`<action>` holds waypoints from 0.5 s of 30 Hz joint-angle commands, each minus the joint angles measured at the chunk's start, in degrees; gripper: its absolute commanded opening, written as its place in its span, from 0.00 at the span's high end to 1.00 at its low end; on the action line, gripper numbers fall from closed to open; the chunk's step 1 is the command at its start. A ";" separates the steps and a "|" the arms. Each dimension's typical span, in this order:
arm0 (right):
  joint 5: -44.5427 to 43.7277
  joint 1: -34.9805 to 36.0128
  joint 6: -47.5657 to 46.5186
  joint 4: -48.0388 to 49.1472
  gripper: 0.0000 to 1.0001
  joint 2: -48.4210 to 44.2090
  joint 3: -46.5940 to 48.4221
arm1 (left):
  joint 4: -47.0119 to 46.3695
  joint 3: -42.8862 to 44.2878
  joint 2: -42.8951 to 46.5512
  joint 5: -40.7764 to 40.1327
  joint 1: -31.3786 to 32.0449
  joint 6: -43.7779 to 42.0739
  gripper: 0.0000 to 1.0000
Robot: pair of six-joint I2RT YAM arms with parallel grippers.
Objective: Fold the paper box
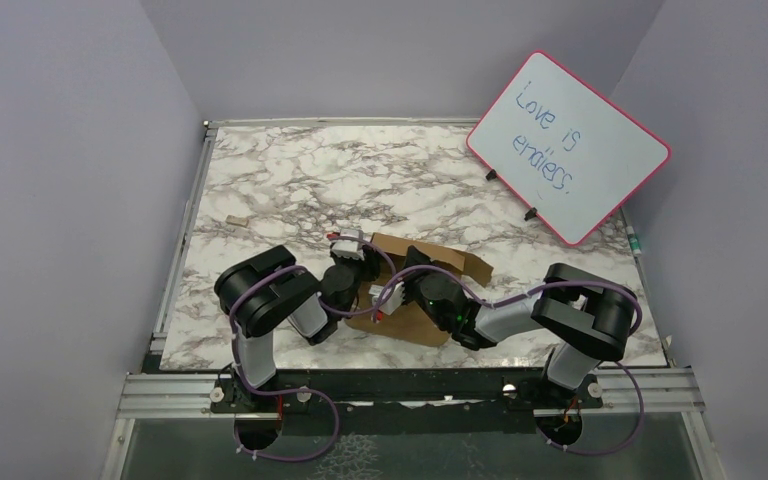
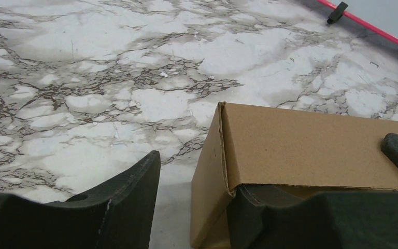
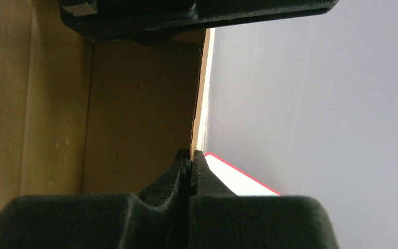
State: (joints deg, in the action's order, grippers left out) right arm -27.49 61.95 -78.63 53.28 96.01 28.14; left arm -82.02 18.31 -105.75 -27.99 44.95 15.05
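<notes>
The paper box (image 1: 430, 300) is plain brown cardboard, partly folded, lying on the marble table between the two arms. My left gripper (image 1: 356, 268) is open at the box's left end. In the left wrist view its fingers straddle the end wall of the paper box (image 2: 300, 145), one finger (image 2: 119, 207) outside and the other inside under the top flap; the left gripper (image 2: 197, 174) is not pinching. My right gripper (image 1: 408, 272) reaches into the box from the right. In the right wrist view, the right gripper (image 3: 190, 154) is shut on the thin edge of a box wall (image 3: 140, 114).
A white board with a pink frame (image 1: 568, 145) leans at the back right; it also shows in the right wrist view (image 3: 233, 179). A tiny tan scrap (image 1: 237, 220) lies at the left of the table. Grey walls enclose the table.
</notes>
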 commanded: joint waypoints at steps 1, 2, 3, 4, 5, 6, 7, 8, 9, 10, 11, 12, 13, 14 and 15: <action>0.70 1.02 1.50 -1.96 0.99 0.74 -0.60 | -4.33 1.03 -0.18 -9.96 0.72 -0.83 0.53; 0.69 1.06 1.62 -1.93 0.99 0.76 -0.63 | -3.88 1.07 -0.16 -11.13 0.82 -0.58 0.53; 0.68 1.06 1.64 -1.95 0.99 0.76 -0.63 | -3.48 1.11 -0.23 -12.34 0.90 -0.14 0.54; 0.58 1.02 1.64 -1.82 0.99 0.78 -0.63 | -2.94 1.07 -0.24 -13.64 0.96 0.29 0.55; 0.59 1.06 1.64 -1.70 0.99 0.77 -0.71 | -2.44 1.11 -0.31 -14.66 1.08 0.79 0.57; 0.52 1.06 1.64 -1.69 0.99 0.69 -0.72 | -1.98 1.07 -0.45 -15.90 1.25 1.32 0.58; 0.44 1.05 1.64 -1.68 0.99 0.73 -0.72 | -1.63 1.08 -0.52 -17.13 1.40 1.79 0.59; 0.37 1.06 1.64 -1.68 0.99 0.65 -0.66 | -1.01 1.16 -0.58 -18.48 1.57 2.36 0.60; 0.41 1.03 1.64 -1.76 0.99 0.65 -0.64 | -0.10 1.37 -0.71 -19.73 1.70 2.79 0.60; 0.41 1.06 1.64 -1.69 0.99 0.59 -0.71 | 0.95 1.57 -0.76 -20.86 1.82 3.25 0.60; 0.41 1.02 1.64 -1.69 0.99 0.60 -0.65 | 2.20 1.70 -0.77 -21.76 1.95 3.83 0.61; 0.29 1.06 1.64 -1.64 0.99 0.66 -0.63 | 3.04 1.81 -0.72 -22.44 2.05 4.30 0.61; 0.40 1.06 1.68 -1.62 0.99 0.72 -0.59 | 3.87 1.86 -0.69 -23.26 2.11 4.83 0.61; 0.38 1.06 1.72 -1.61 0.99 0.78 -0.55 | 4.67 2.05 -0.60 -24.15 2.22 5.20 0.61; 0.41 1.06 1.73 -1.55 0.99 0.88 -0.54 | 5.28 2.16 -0.52 -24.72 2.31 5.54 0.61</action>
State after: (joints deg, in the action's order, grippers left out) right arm -27.14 62.26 -77.91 53.47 96.01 28.23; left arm -80.18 19.64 -105.89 -39.31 48.80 17.85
